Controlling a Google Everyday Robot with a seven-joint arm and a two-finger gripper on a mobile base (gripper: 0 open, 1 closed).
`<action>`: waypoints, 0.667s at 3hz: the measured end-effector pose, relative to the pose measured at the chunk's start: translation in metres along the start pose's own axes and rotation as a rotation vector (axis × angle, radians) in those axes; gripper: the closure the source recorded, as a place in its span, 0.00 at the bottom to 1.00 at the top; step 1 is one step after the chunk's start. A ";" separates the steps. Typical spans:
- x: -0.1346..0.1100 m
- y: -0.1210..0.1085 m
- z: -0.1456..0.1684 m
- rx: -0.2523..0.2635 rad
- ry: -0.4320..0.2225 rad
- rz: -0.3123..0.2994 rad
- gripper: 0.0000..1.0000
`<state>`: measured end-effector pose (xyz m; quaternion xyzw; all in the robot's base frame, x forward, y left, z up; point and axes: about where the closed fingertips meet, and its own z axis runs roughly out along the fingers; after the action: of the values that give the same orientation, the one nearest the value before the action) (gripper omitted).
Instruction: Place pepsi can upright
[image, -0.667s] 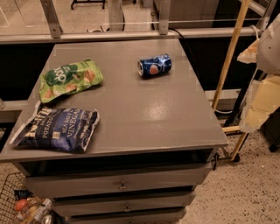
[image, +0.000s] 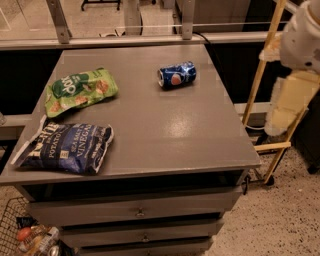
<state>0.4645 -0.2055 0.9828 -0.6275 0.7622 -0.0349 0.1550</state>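
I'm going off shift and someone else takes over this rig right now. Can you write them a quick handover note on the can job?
Gripper: out past the table's right edge, well clear of the can.
Pepsi can: lying on its side at the far right of the grey table, apart from the green chip bag and dark blue chip bag on the left.
Done: nothing; the can is not yet grasped.
Left: reach over, grasp the can, stand it upright, let go.

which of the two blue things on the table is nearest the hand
The pepsi can, lying on its side far right on the table. The hand hangs beyond the right edge; the dark blue chip bag sits at the near left.
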 end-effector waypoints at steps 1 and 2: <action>-0.037 -0.043 0.014 -0.030 -0.002 -0.123 0.00; -0.102 -0.085 0.053 -0.034 -0.028 -0.250 0.00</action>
<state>0.5765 -0.1172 0.9732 -0.7208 0.6761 -0.0320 0.1494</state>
